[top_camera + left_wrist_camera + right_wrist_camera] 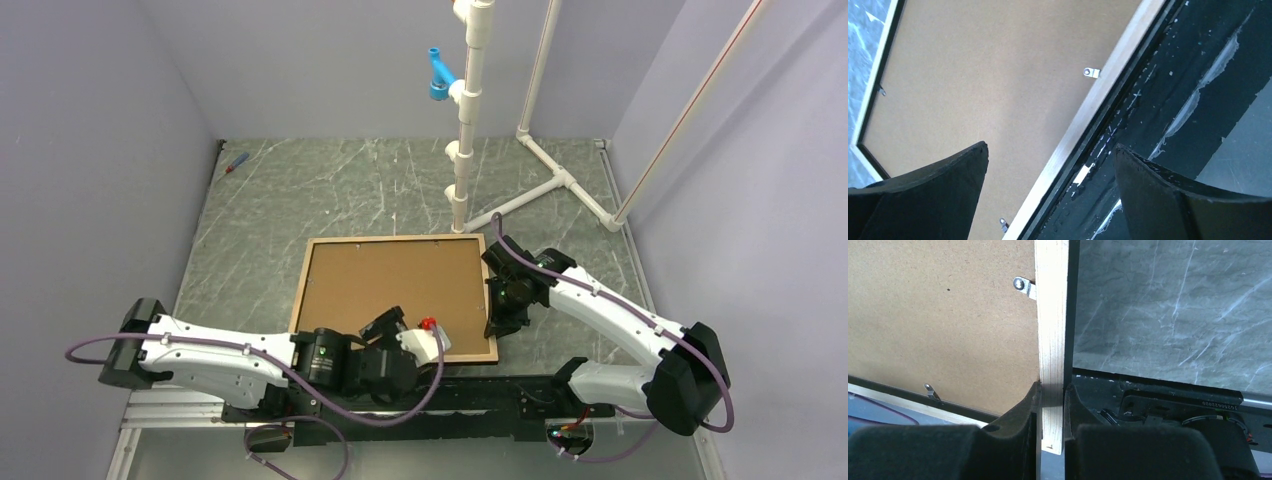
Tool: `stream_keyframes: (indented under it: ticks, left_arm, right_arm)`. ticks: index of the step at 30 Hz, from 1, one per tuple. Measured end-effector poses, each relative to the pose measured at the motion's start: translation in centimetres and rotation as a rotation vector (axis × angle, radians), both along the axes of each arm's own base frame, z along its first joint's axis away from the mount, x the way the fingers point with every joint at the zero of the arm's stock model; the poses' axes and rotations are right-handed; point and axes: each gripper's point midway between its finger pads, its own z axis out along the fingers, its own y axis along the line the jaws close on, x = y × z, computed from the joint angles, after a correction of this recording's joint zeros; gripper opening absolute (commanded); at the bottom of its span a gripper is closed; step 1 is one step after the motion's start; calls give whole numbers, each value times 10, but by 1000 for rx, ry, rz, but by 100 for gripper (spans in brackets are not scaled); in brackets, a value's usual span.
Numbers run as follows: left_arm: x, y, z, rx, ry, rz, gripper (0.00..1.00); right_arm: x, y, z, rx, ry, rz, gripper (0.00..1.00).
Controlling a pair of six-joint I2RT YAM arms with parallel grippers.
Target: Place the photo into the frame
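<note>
My right pincer (pixel 1052 392) clamps the frame (pixel 1050 315) by its side rail, I judge to steady it on the table (pixel 300 190); left pincer (pixel 1050 150) spread wide over the backing board (pixel 973 75), holding nothing.

1 frame (pixel 395 238), 1 backing bd (pixel 390 285), 2 arms (pixel 205 360).

The far and left parts of the desk (pixel 300 190) lie open, with room to pass between the frame (pixel 400 239) and the left wall. Only a small red-and-blue tool (pixel 236 162) sits in the far left corner. Just behind the frame's far right corner a white pipe stand (pixel 462 150) rises upright, its foot pipes spreading toward the right wall and crowding that side. The right fingers (pixel 1018 415) pinch the frame's right rail near its near corner, blocking that stretch. The left fingers (pixel 938 190), spread wide, hang over the near rail.
</note>
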Motion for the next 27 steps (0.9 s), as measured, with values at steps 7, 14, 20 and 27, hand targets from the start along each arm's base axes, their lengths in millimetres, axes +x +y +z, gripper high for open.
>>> stream_keyframes:
  ticks: [7,14,20,27]
  left_arm:
    - [-28,-5,7,83,-109,-73,96]
    - [-33,-1,-15,226,-199,-48,96]
    - [-22,11,-31,354,-293,29,96]
    - [-10,18,-34,417,-382,102,94]
  right_arm:
    - [0,1,5,9,5,2,0]
    - [1,3,10,21,7,3,0]
    - [1,6,17,43,6,6,0]
    - [3,9,30,67,-13,6,0]
